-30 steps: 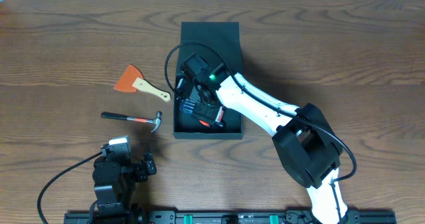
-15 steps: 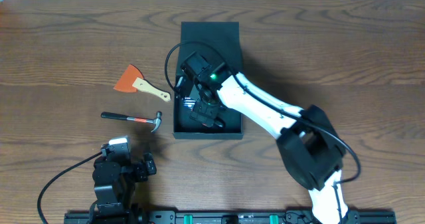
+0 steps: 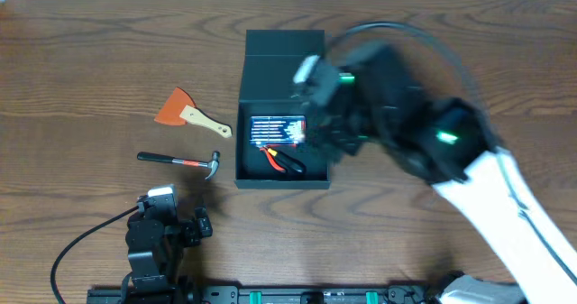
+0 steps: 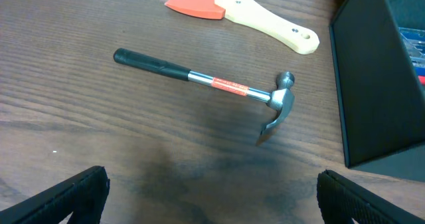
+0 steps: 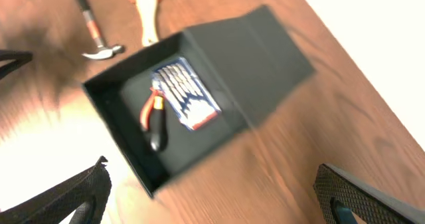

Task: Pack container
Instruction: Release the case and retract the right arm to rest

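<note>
Hanging high above the worktop (image 3: 81, 60) with the right claw (image 5: 214, 201) spread wide and pinching nothing, with only its dark fingertips (image 5: 73, 197) peeking in at the lower corners of its wrist view. Looking down from there on the container (image 5: 192, 141), sitting on the wood below and just ahead of that claw, clear of both fingers, with its flap lid folded back open on the side farther from the claw. Showing inside it a blue packet (image 5: 186, 91) with white marks, lying flat on the floor, and red-handled pliers (image 5: 153, 121) lying to the packet's left as seen from the claw, right against its edge. Smearing into blur in the overhead view along the right arm (image 3: 433, 151), so not telling its exact pose. Sitting low near the worktop with the left claw (image 4: 212, 199) likewise spread apart and empty. Facing a hammer (image 4: 212, 84) lying flat just ahead of this left claw, black grip to the left and steel head to the right. Lying beyond the hammer, farther from the claw, an orange scraper (image 4: 199, 1) with a pale wooden handle. Standing ahead and to the right of the left claw, the container's dark outer wall, near the hammer head but apart from it.
</note>
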`<action>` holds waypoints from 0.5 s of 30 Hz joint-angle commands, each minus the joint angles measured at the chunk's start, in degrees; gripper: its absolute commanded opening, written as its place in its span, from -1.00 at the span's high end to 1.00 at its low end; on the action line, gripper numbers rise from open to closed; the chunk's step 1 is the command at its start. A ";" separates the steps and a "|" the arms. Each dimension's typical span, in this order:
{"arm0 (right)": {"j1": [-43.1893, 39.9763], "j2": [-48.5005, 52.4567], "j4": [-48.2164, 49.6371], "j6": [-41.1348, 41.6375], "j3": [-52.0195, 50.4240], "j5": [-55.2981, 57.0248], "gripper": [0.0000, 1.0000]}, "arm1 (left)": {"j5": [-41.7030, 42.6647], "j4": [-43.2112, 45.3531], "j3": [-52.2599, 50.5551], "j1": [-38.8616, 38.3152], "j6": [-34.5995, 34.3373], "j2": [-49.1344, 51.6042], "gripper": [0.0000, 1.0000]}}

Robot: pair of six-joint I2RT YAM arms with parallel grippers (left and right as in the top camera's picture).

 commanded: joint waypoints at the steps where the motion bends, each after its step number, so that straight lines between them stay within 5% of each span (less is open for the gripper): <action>1: -3.50 -4.92 -2.03 3.10 -5.75 -0.11 -0.98 | -0.70 -0.17 -0.59 -0.17 0.35 0.07 -0.97; 15: -5.09 -44.22 11.61 20.59 -45.68 2.25 -0.98 | -0.70 -0.17 -0.59 -0.17 0.35 0.07 -0.97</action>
